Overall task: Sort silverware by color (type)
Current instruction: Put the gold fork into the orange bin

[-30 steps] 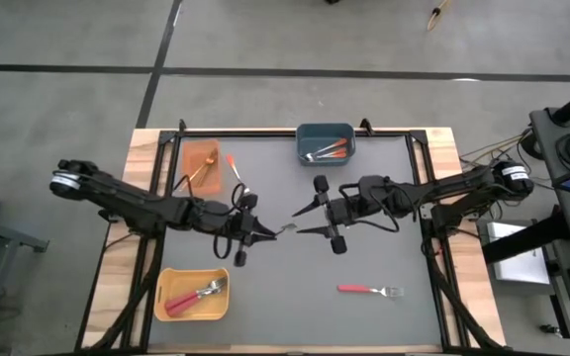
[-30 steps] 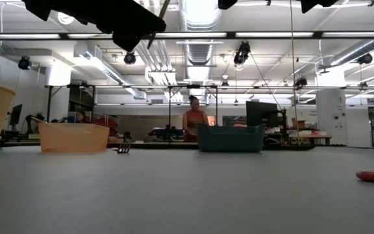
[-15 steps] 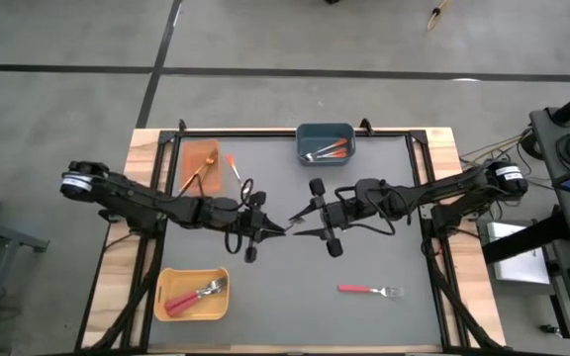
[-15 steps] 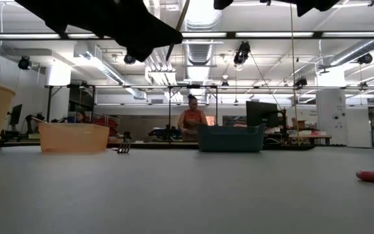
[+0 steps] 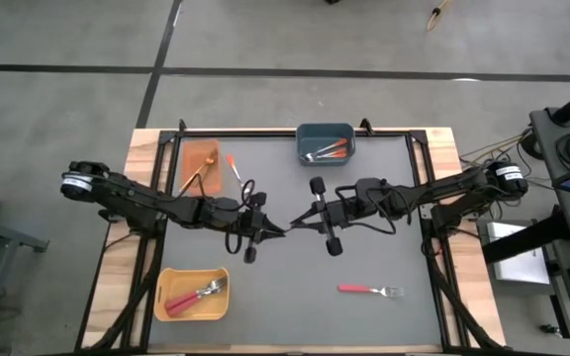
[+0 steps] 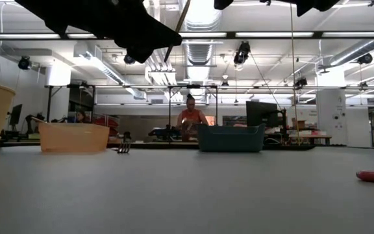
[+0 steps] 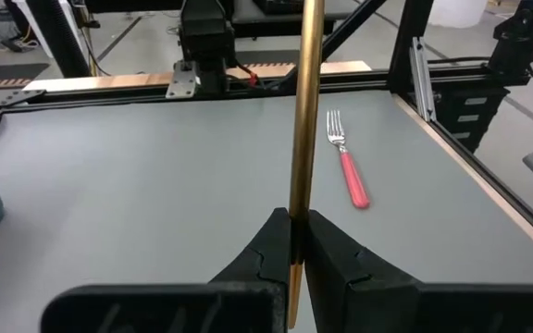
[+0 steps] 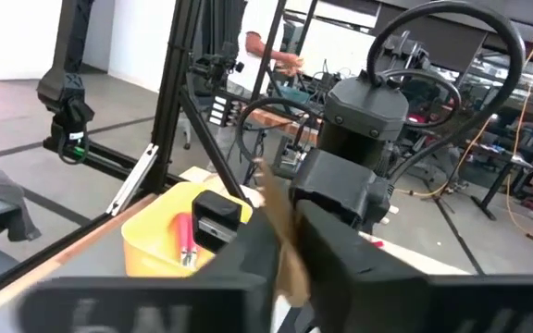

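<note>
High view: above mid-worktop point(image 5: 364, 316), the left claw point(image 5: 277, 232) pinches a gold fork point(image 7: 302, 111) while the right claw point(image 5: 295, 223) clamps its far end, a handover; next, I judge, the left must release.

Quick count for you: three plastic bins on the grey table, one yellow point(image 5: 165, 282), one orange point(image 5: 198, 150), one blue-grey point(image 5: 305, 132). Forks you can make out: two red-handled, one loose point(image 5: 370, 290) and one in yellow point(image 5: 188, 299). One thin gold fork point(image 7: 302, 120) midair. The rest are too small to count.
</note>
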`<state>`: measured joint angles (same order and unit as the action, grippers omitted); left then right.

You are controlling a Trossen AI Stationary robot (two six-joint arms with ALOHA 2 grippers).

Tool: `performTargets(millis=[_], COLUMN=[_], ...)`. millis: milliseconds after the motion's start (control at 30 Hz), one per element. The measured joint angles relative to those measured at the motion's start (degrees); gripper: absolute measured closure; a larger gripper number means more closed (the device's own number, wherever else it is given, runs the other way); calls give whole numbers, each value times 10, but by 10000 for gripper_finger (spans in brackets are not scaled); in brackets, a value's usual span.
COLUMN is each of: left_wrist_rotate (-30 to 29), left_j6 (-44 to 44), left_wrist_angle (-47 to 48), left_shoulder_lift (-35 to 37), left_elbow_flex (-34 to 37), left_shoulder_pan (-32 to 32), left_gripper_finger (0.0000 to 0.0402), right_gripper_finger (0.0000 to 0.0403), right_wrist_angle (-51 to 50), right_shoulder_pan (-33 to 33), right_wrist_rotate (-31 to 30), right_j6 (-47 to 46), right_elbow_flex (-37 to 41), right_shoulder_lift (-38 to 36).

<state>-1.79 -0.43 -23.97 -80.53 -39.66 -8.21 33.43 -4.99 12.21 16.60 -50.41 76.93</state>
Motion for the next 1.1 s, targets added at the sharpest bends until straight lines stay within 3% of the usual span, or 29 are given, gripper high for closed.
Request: performTargets(millis=[333, 700, 833, 1000, 1100], left_wrist_rotate=[-9, -71, -117, -228, -290], left_j6=[-5, -9, 2, 22, 29], left_wrist_angle=[0, 0, 9, 14, 3], left_shoulder_lift=[0, 4, 21, 41, 42], left_elbow_flex=[0, 0, 0, 0, 0], left_shoulder_pan=[1, 1, 1, 0, 1], left_gripper_finger=[383, 362, 325, 261, 228], right_gripper_finger=[393, 394, 394, 394, 394], right_wrist_angle=[-18, -82, -108, -134, -128], right_shoulder_pan=[0, 1, 1, 6, 20], right_wrist_rotate=[-49, -92, -163, -272, -286], right_j6=[-2, -6, 0, 8, -14], right_elbow_flex=[-1, -1, -1, -1, -1], right_shoulder_lift=[-8, -30, -36, -42, -43])
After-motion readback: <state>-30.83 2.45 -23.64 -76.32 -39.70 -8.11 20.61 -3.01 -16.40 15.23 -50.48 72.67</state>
